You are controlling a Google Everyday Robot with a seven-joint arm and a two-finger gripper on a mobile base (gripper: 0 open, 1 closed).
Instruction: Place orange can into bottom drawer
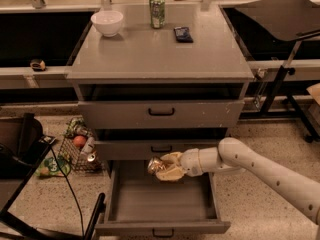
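Observation:
The orange can [154,165] is small, shiny and dented, and lies on its side in my gripper [165,168]. My gripper is shut on the orange can and holds it above the back of the open bottom drawer [160,219], just under the middle drawer's front. The white arm comes in from the lower right. The bottom drawer is pulled out, with a plain grey inside and a small black handle at its front edge.
On the cabinet top stand a white bowl [107,22], a tall green can [157,11] and a dark packet [183,34]. The middle drawer [160,149] and top drawer [161,113] are shut. A wire basket [77,149] with items sits on the floor at left.

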